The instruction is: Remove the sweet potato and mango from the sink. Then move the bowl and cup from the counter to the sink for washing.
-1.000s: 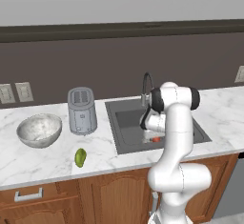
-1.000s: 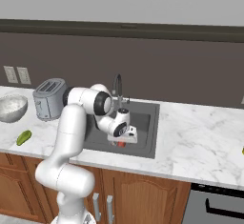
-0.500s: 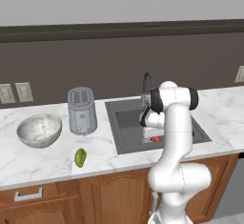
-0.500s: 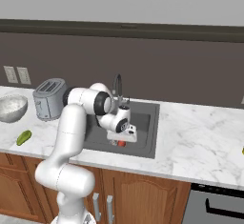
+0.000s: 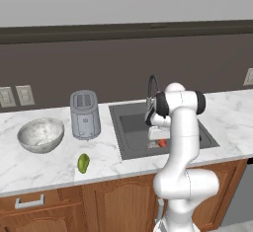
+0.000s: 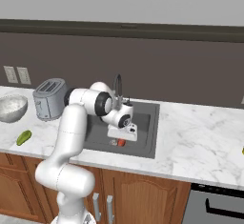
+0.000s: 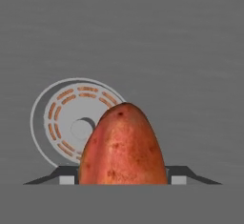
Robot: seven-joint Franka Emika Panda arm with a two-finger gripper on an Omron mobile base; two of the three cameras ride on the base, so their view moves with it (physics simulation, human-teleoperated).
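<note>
1. Our fingers [image 7: 123,180] are down in the sink [image 5: 133,142], set partly closed around the sweet potato [image 7: 123,144], which fills the gap between the two dark tips in the hand view.
2. In that view the sweet potato's tapered end points away from the fingers, and the sink's round metal drain [image 7: 71,123] lies on the grey floor just beyond it and to its left.
3. In the left base view the sweet potato [image 5: 162,142] shows as a small red spot right below the hand, near the front edge of the basin; the right base view shows the same red spot [image 6: 121,143] under the hand.
4. We cannot tell whether the sweet potato is lifted clear of the sink floor or still rests on it.
5. The faucet [image 5: 151,85] rises just behind our fingers at the back of the sink.
6. The mango [image 5: 83,163] lies on the marble bench [image 5: 49,167], well to the left of the fingers and outside the sink.
7. The bowl [image 5: 41,135] stands farther left on the bench, with the grey toaster [image 5: 84,114] between it and the sink.
</note>
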